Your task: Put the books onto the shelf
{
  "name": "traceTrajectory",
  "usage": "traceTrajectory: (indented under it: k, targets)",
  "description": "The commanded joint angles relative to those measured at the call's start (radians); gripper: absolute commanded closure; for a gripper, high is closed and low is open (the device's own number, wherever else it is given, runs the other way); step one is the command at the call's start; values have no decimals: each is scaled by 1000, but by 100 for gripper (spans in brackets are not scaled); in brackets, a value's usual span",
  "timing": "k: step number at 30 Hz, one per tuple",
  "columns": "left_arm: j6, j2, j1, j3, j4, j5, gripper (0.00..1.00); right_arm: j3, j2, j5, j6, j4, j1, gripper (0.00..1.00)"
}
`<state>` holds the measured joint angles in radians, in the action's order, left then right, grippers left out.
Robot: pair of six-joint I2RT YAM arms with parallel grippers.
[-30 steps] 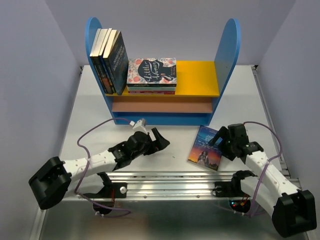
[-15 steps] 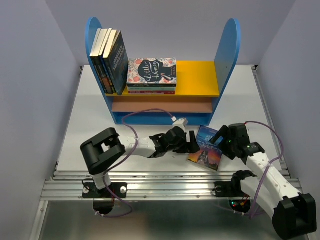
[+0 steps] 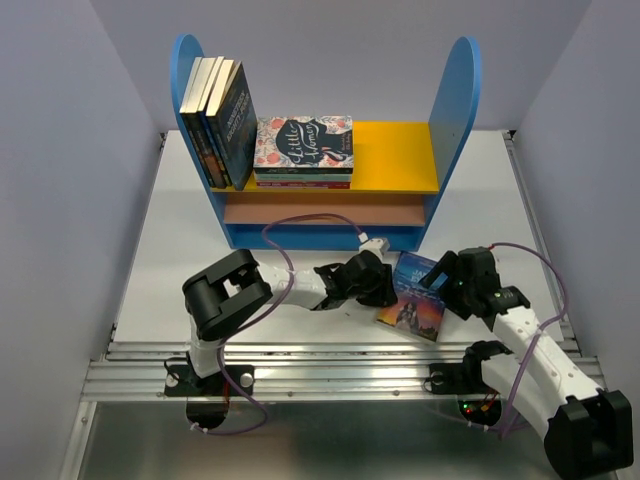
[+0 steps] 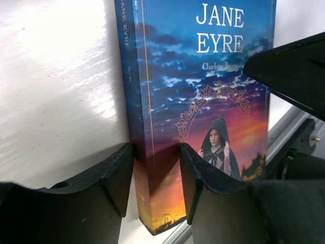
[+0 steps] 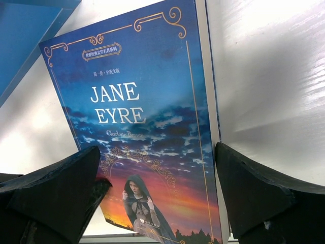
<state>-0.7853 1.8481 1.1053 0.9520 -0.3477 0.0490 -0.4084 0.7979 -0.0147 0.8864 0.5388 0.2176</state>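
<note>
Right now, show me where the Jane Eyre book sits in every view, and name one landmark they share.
Top external: the Jane Eyre book lies flat at lower centre-right, in front of the shelf.
Left wrist: the Jane Eyre book fills the centre, with its spine on the left.
Right wrist: the Jane Eyre book fills the centre-left, title readable.
Shared landmark: the white table beside it.

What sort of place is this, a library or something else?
Probably a robot test bench, not a library: plain grey walls box in a white table, a metal rail at its near edge carries two robot arms, and the blue shelf is small.
</note>
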Motion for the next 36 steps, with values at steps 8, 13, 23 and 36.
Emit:
traceTrajectory:
  k: [8, 13, 23, 36]
  targets:
    - [64, 20, 10, 59, 56, 38, 69, -9, -126, 188, 5, -112, 8, 0]
    - [57, 28, 10, 53, 65, 40, 72, -23, -180, 208, -4, -117, 8, 0]
    - [61, 45, 13, 80, 93, 34, 75, -24, -210, 281, -33, -148, 8, 0]
    - [61, 51, 13, 94, 101, 35, 79, 71, -109, 361, -116, -191, 8, 21]
